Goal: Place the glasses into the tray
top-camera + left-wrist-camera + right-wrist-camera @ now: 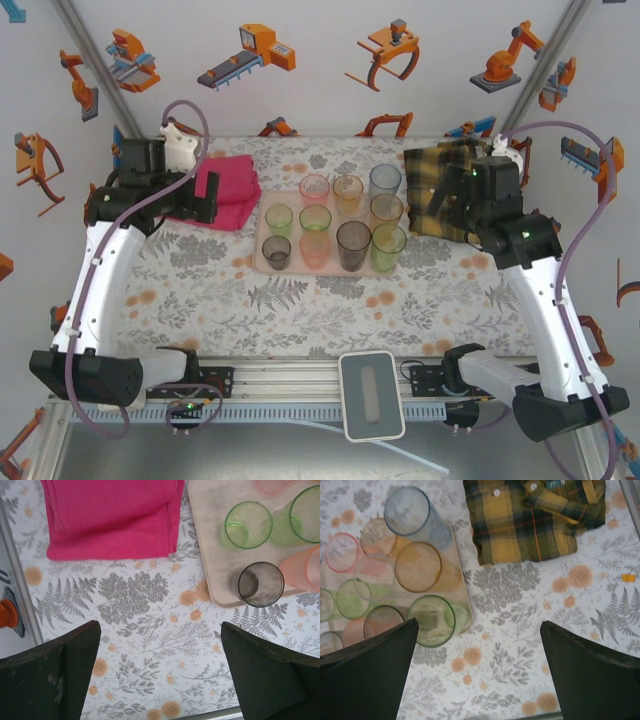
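The pale pink tray [262, 262] lies mid-table with several glasses standing upright in it: blue [385, 180], orange [348, 190], pink [314, 187], green [389, 245] and smoky grey [352, 243]. My left gripper [207, 197] hovers over the magenta towel, left of the tray. In its wrist view the left gripper [160, 630] is open above bare tablecloth, with the tray corner [210, 555] and a grey glass [260, 584] up to the right. My right gripper [479, 627] is open too, nothing between its fingers, and a green glass [432, 620] stands at the tray's corner beside the left finger.
A folded magenta towel [225, 190] lies left of the tray and a yellow-black plaid shirt [435, 185] right of it. A white flat device [371, 395] sits on the rail at the near edge. Flowered cloth in front of the tray is bare.
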Controlling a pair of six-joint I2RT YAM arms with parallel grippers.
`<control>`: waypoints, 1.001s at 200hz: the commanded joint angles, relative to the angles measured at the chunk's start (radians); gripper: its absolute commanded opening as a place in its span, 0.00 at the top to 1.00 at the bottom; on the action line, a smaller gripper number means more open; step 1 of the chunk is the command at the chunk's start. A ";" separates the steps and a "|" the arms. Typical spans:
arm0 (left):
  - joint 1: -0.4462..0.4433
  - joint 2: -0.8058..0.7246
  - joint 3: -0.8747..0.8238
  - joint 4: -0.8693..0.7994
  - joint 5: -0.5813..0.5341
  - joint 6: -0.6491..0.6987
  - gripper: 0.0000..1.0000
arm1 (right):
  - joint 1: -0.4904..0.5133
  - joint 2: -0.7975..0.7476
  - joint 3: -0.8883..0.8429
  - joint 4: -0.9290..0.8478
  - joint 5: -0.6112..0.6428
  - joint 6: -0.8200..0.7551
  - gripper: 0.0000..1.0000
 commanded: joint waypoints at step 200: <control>0.226 0.045 -1.039 1.464 0.046 -0.189 0.03 | -0.141 -0.203 -0.846 0.881 0.145 -0.391 0.01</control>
